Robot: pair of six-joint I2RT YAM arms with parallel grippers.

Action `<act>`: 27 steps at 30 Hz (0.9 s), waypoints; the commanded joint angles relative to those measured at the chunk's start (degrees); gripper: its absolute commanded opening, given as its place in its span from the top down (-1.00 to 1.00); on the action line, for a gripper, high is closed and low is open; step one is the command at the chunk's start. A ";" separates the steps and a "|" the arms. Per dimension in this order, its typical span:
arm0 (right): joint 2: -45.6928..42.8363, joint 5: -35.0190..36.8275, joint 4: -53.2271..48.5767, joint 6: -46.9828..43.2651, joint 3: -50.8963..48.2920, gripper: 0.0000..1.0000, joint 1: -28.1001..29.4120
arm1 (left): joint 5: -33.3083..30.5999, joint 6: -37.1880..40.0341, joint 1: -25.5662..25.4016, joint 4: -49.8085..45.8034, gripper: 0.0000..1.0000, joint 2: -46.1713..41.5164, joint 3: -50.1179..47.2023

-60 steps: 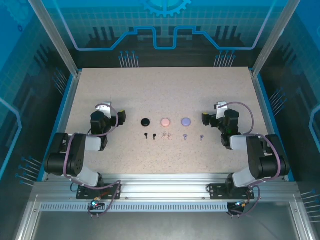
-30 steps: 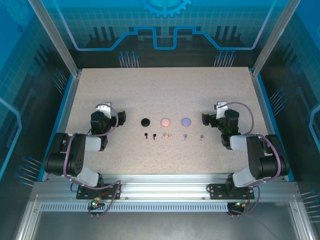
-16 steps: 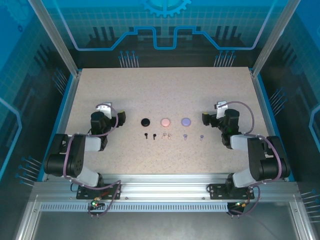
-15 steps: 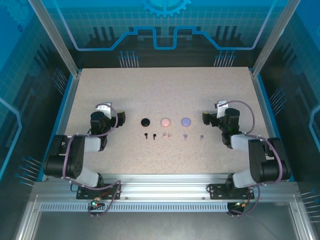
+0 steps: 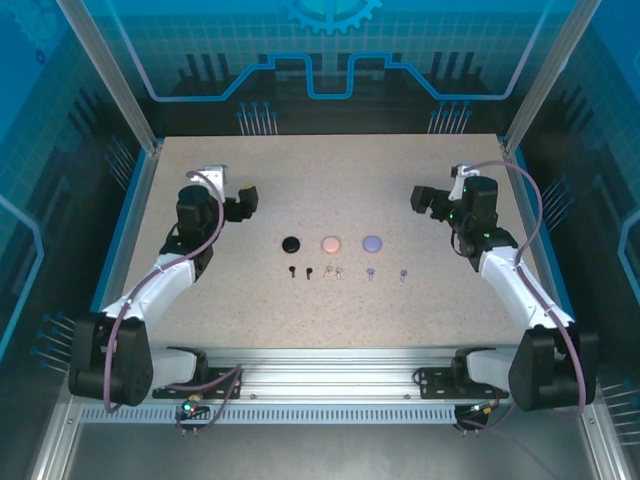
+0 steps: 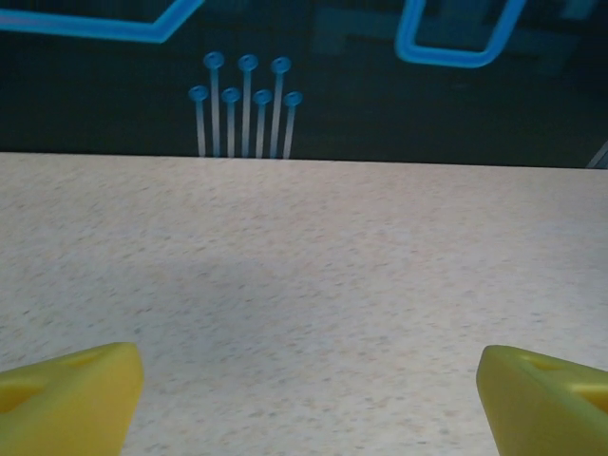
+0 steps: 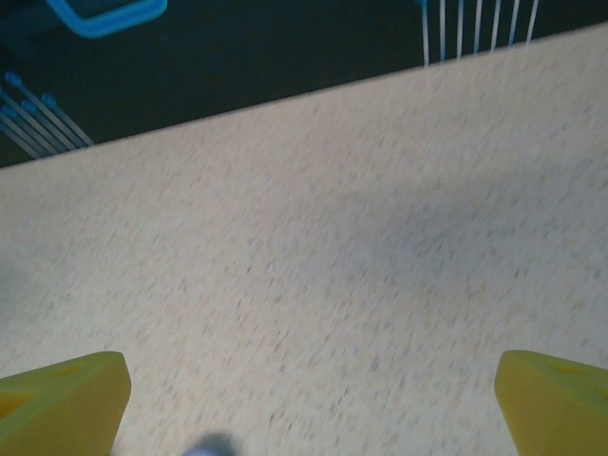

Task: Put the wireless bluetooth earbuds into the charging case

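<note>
Three round charging cases lie in a row mid-table: black [image 5: 291, 243], pink [image 5: 330, 243] and lilac [image 5: 372, 243]. Just in front of them lie the tiny earbuds in pairs: black [image 5: 291, 272], pale pink [image 5: 328, 270] and lilac [image 5: 370, 271]. My left gripper [image 5: 247, 202] hovers left of and behind the black case, and my right gripper [image 5: 420, 200] right of and behind the lilac case. Both are open. In each wrist view the yellow fingertips [image 6: 66, 399] [image 7: 62, 399] stand wide apart over bare table. A blurred bluish spot [image 7: 211, 446] sits at the right wrist view's bottom edge.
The speckled table [image 5: 330, 170] stretches back to a dark wall with blue markings. Metal posts [image 5: 110, 80] and blue side rails [image 5: 125, 220] frame it. Both arm bases are bolted at the near rail [image 5: 330, 375].
Both arms have unfolded from their tucked pose. The grippers have risen and moved toward the far side of the table. The cases and earbuds have not moved.
</note>
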 commanded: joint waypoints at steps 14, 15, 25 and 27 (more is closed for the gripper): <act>-14.30 16.95 -27.78 8.85 -2.59 -1.00 30.14 | 1.07 -12.38 -12.45 -22.86 -0.82 -7.23 6.18; -13.94 17.23 -28.42 9.84 -2.72 -0.98 31.42 | 1.58 -12.96 -12.46 -23.43 -0.83 -7.29 6.21; -1.50 24.24 -36.09 17.33 3.65 -0.90 38.92 | 0.52 -19.55 -12.46 -22.53 -0.97 -10.43 3.23; 1.46 24.39 -36.33 16.96 5.91 -0.90 38.94 | 0.19 -20.33 -12.37 -22.62 -0.97 -11.10 2.99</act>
